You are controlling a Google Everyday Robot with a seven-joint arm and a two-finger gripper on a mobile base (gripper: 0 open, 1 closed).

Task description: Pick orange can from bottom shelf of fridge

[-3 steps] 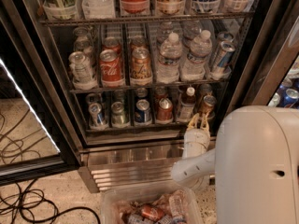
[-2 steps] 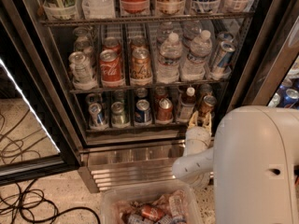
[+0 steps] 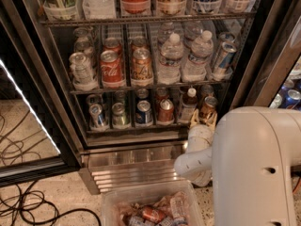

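The hand [image 3: 203,120] is hovering at the bottom shelf's [image 3: 127,127] right end, fingers [image 3: 194,119] spreading open just below the orange can [image 3: 207,106].

The fridge [image 3: 43,74] stands open, and the gripper [image 3: 203,118] sits at the right end of the bottom shelf [image 3: 126,126], just below and in front of the orange can [image 3: 207,107]. A small bottle [image 3: 189,105] stands just left of that can, then a red can [image 3: 165,111] and a blue can [image 3: 143,112]. Below the ribbed steel panel [image 3: 134,174], a clear bin [image 3: 112,200] of cans sits on the floor.
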